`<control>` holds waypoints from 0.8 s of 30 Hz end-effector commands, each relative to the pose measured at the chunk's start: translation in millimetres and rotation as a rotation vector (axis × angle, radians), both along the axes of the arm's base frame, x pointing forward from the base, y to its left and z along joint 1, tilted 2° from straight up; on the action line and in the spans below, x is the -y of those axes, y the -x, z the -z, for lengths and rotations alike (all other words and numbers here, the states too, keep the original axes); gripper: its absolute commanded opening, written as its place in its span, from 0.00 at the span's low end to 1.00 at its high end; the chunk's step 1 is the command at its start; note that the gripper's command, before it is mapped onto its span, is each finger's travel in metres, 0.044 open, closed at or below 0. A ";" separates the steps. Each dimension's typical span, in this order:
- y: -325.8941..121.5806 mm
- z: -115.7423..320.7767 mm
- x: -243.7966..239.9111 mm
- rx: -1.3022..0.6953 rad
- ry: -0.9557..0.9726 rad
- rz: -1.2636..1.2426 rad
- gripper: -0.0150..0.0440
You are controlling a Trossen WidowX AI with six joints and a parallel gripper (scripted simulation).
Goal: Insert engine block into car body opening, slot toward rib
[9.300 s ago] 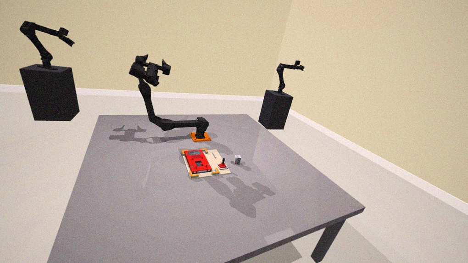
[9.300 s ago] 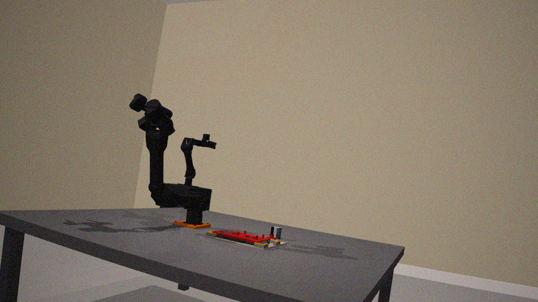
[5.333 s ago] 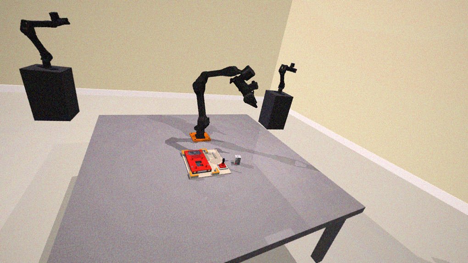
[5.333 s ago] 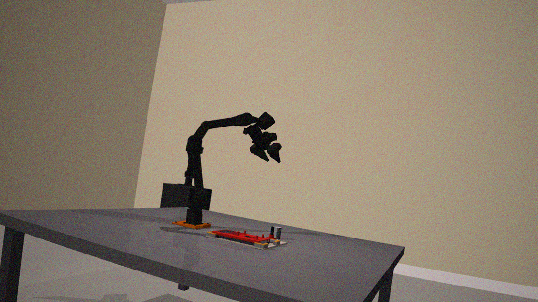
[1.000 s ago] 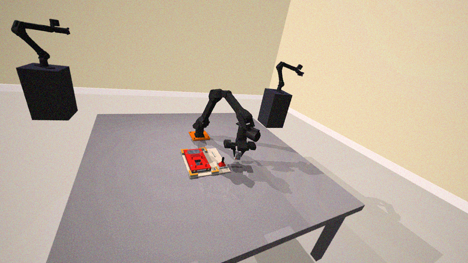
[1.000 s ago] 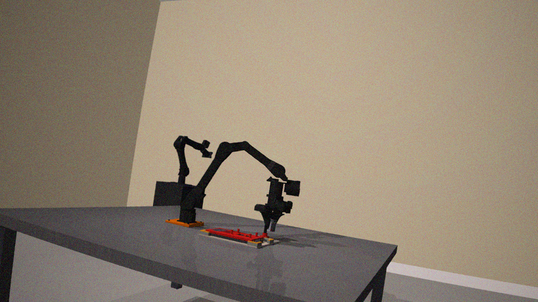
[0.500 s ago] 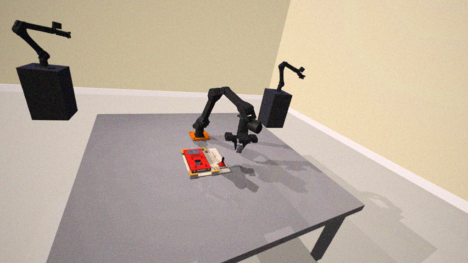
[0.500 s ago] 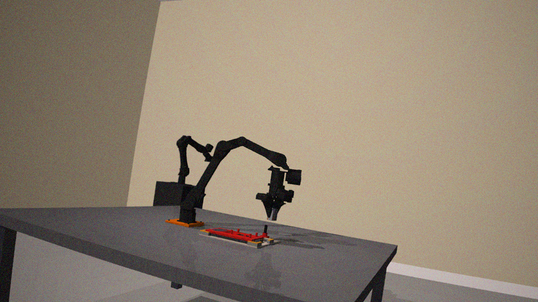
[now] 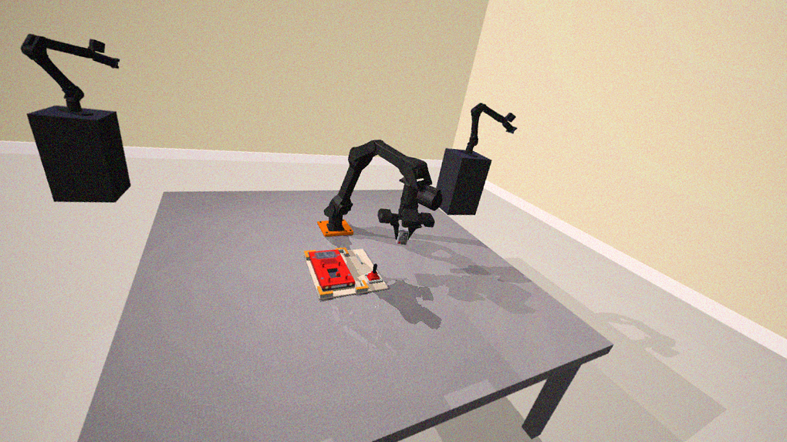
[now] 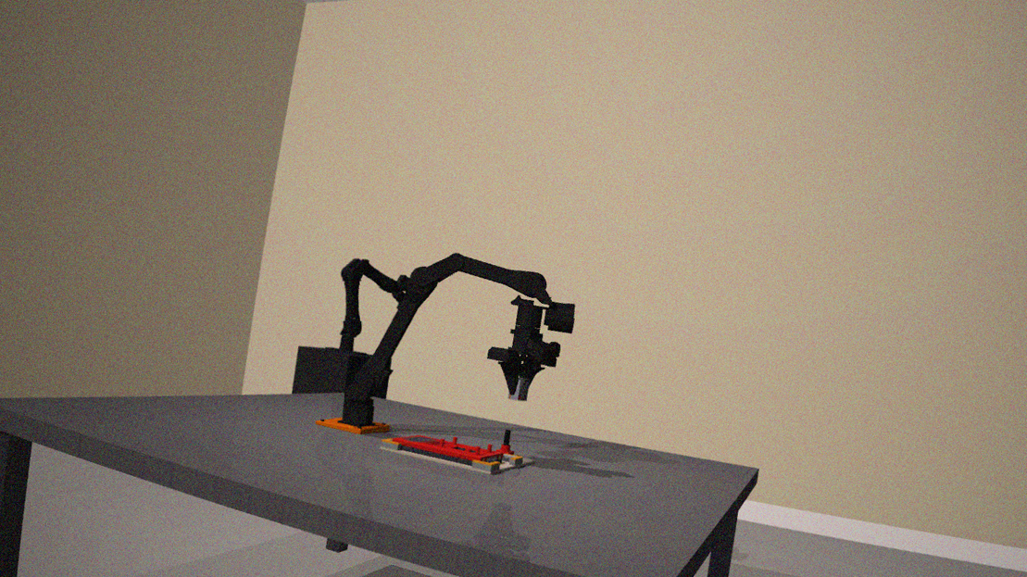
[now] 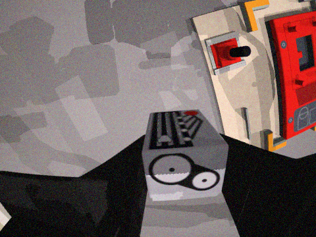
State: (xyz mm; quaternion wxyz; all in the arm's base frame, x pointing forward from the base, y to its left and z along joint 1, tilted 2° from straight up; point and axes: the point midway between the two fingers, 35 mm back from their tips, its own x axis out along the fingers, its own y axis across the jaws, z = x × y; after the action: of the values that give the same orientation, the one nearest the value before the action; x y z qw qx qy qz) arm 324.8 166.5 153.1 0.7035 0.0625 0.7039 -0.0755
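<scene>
My gripper (image 9: 403,237) (image 10: 519,391) (image 11: 177,138) is shut on the grey engine block (image 9: 402,238) (image 10: 518,391) (image 11: 187,178) and holds it well above the table. The block's printed pulley face and ribbed top show in the wrist view; its slot side cannot be made out. The red car body (image 9: 321,264) (image 10: 441,446) (image 11: 289,108) lies on a cream board, to the right in the wrist view and below and left of the block in the top view. Its dark opening (image 9: 333,272) (image 11: 306,52) shows from above. The rib cannot be made out.
The cream board (image 9: 365,257) (image 11: 235,122) has orange-marked corner brackets. A red piece with an upright black handle (image 9: 375,268) (image 10: 506,437) (image 11: 240,51) stands on it, between block and car body. The arm's orange base plate (image 9: 325,230) (image 10: 329,424) is behind the board.
</scene>
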 end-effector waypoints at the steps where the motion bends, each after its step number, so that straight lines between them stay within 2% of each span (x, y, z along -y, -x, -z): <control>1: 2.2 -13.6 1.4 0.009 -0.002 0.002 0.25; 13: 1.8 12.2 1.0 0.013 -0.001 0.002 0.25; 24: 7.5 10.4 -0.5 0.174 0.036 -0.005 0.25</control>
State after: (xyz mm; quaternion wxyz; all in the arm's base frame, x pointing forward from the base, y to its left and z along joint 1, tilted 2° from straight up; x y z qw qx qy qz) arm 320.0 165.5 141.3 0.7403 0.0579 0.6651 -0.0796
